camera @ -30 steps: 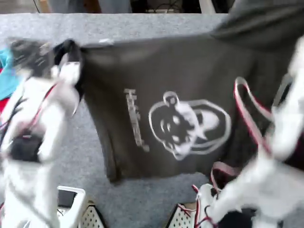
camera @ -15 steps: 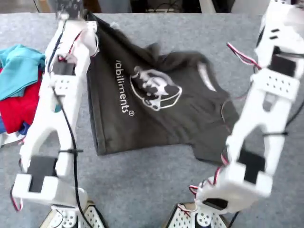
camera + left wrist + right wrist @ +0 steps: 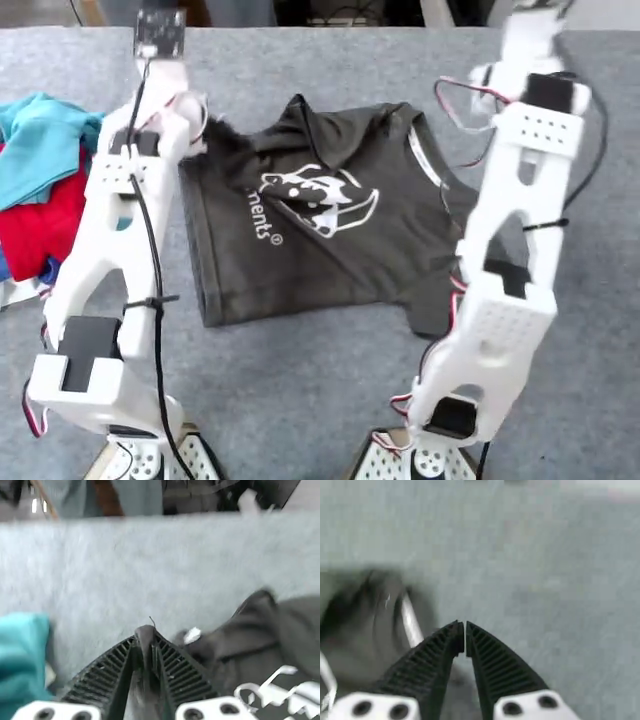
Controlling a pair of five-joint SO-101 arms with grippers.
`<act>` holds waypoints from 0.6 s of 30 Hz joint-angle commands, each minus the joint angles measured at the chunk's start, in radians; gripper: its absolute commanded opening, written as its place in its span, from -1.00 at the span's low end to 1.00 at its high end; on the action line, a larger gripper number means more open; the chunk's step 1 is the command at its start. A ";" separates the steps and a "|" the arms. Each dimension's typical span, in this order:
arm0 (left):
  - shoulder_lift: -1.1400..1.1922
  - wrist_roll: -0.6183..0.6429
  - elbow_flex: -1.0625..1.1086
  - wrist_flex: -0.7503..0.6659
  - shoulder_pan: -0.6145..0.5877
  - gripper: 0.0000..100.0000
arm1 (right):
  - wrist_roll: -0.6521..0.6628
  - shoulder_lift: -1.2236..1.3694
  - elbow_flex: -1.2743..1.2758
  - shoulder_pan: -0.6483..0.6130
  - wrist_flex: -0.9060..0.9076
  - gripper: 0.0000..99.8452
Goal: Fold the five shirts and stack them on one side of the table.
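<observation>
Dark T-shirt (image 3: pixel 300 260) flat on the grey table (image 3: pixel 330 400), at the centre, printed side up, white print (image 3: pixel 320 200) showing. Long axis roughly from 9 to 3 o'clock: one straight edge toward 9 o'clock, neck opening with its pale inner band (image 3: pixel 427 152) toward 2 o'clock, one sleeve poking out toward 5 o'clock. Edge toward 12 o'clock bunched and folded over onto the body, not lying smooth. Left gripper (image 3: pixel 145 632) at the shirt's 10 o'clock corner, jaws pressed onto a thin fold of the dark fabric, pinched right at the tips, the rest of the cloth trailing away beside them. Right gripper (image 3: pixel 465 626) over bare table just beside the neck end, toward 1 o'clock, jaws drawn together with only a sliver between the tips and nothing seen in them. Left arm stretched along the 9 o'clock side of the shirt, right arm along the 3 o'clock side, partly covering the shirt's edge there. Heap of other garments at the table's 9 o'clock edge, just beside the left arm: teal shirt (image 3: pixel 40 140) on top, red shirt (image 3: pixel 40 225) under it toward 8 o'clock, both crumpled.
</observation>
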 commanded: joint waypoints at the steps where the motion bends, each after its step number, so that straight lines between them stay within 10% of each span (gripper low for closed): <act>1: -0.012 0.009 0.074 -0.054 -0.042 -0.94 | 0.018 0.024 -0.061 -0.025 0.190 -0.87; 9: -0.011 0.009 0.249 -0.058 -0.050 -0.94 | 0.048 0.168 -0.053 -0.144 0.462 -0.34; 14: -0.011 0.009 0.312 -0.058 -0.054 -0.94 | 0.040 0.348 -0.062 -0.164 0.443 -0.35; 18: -0.011 0.009 0.349 -0.058 -0.065 -0.94 | 0.040 0.410 -0.064 -0.103 0.434 -0.77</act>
